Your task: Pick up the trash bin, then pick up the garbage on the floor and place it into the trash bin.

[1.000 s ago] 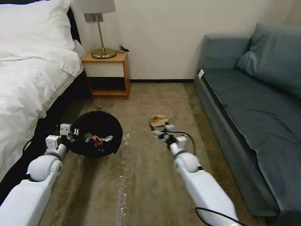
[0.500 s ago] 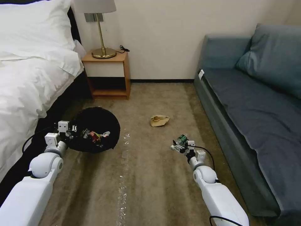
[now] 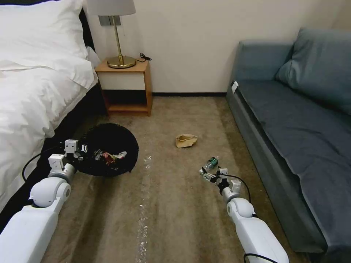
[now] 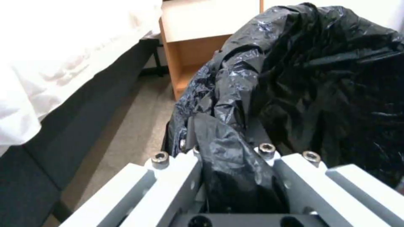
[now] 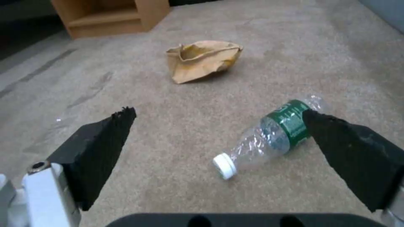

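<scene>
Beige carpet floor runs between bed and sofa.

Left hand clamped tight, arm stretched forward; right hand low, fingers spread wide (pointing forward).

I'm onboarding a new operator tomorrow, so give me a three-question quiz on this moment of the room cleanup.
1. True or false: the right gripper is shut on the green-labelled bottle.
2. Which litter lies on the carpet beyond the bottle, toward the nightstand? A) a crumpled tan paper bag B) a red can C) a white cup
3. Fill in: the left gripper is clamped on the black ____ lining the trash bin.

Key:
1. False: its fingers are spread, the bottle lying on the carpet between them.
2. A, the tan paper bag.
3. Bag, at the bin's rim.
</scene>
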